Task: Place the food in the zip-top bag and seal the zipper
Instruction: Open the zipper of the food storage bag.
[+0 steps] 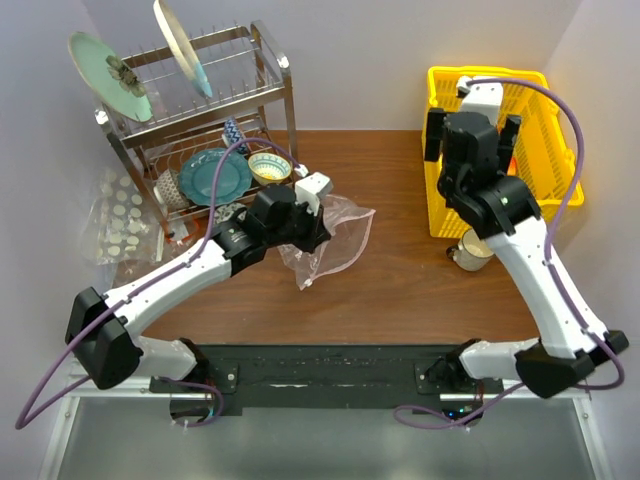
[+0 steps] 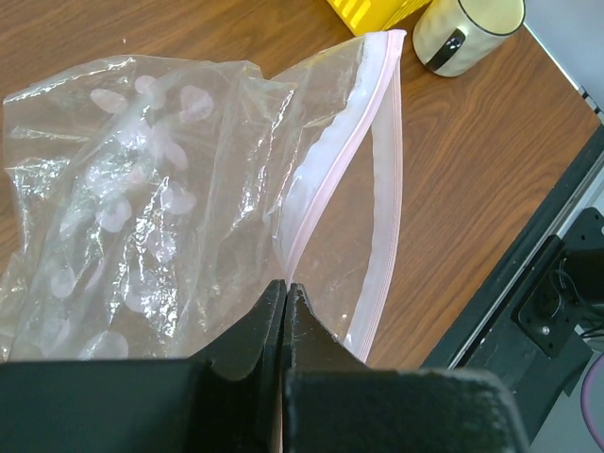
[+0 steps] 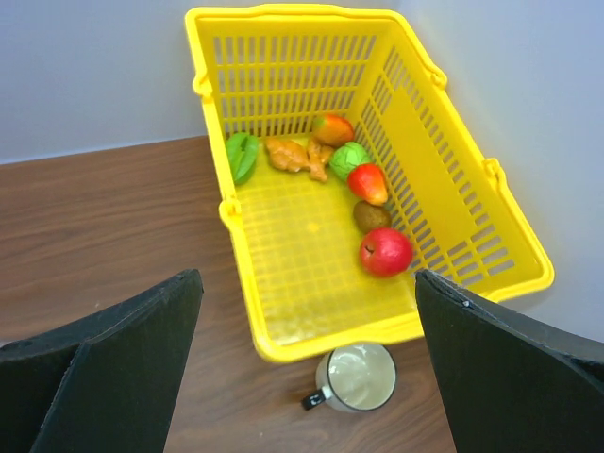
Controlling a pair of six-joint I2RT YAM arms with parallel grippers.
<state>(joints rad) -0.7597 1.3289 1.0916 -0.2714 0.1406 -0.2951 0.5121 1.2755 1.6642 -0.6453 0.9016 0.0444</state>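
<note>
The zip-top bag hangs crumpled from my left gripper above the brown table, its mouth standing open in the left wrist view. Its pink zipper runs down toward my left gripper, which is shut on the bag's mouth edge. From above, that left gripper sits at the bag's left side. The food lies in a yellow basket: a red apple, a brown fruit, a red-orange fruit, a green cabbage, a tan ginger root and a green leaf. My right gripper hangs open above the basket, holding nothing.
A cream mug stands just in front of the basket. A metal dish rack with plates and bowls fills the back left. Beside it lies another clear bag with white discs.
</note>
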